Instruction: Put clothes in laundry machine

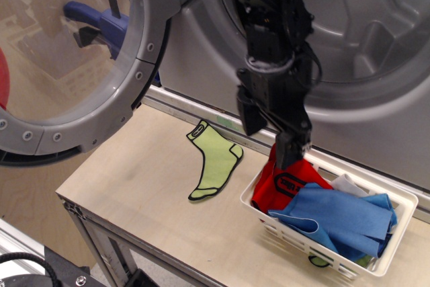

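Red garment [285, 183] at basket's [376, 270] 10 o'clock: soft, light (will drape). My tool [272, 136] is open above it; I'd pinch its raised fold.

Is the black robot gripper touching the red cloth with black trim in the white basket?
Cannot tell. In the only view, one finger of the black gripper overlaps the top edge of the red cloth, but no contact or gap shows plainly.

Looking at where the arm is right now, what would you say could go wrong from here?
The claw hangs open just above the red garment, close to the white basket rim; closing there might snag or drag the basket. The blue cloth overlaps the red garment and could lift with it. The green sock on the table might be missed.
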`<state>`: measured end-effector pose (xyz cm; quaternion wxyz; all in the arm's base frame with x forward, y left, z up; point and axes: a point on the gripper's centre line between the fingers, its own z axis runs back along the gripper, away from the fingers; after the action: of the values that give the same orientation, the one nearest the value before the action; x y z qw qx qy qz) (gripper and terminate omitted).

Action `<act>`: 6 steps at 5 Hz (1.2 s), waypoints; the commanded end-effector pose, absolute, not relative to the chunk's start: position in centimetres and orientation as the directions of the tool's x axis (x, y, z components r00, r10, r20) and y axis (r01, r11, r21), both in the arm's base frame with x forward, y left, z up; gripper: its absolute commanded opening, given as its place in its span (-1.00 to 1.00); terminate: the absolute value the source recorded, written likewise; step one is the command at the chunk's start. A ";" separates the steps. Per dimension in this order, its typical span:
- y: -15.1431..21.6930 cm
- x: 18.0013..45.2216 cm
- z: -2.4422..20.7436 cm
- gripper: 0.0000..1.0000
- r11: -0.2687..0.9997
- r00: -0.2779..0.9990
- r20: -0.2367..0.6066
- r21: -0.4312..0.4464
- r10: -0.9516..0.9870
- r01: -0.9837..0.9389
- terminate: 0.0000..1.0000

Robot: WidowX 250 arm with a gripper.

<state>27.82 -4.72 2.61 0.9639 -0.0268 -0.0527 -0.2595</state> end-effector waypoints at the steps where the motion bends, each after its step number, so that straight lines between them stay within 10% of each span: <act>1: -4.8 27.2 2.0 1.00 0.764 0.755 0.159 -0.001 -0.636 0.645 -1.00; 6: -10.2 26.4 -2.2 1.00 0.686 0.672 0.183 0.019 -0.718 0.728 -1.00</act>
<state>26.24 -10.95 -3.08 0.9169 -0.0281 -0.0729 -0.3914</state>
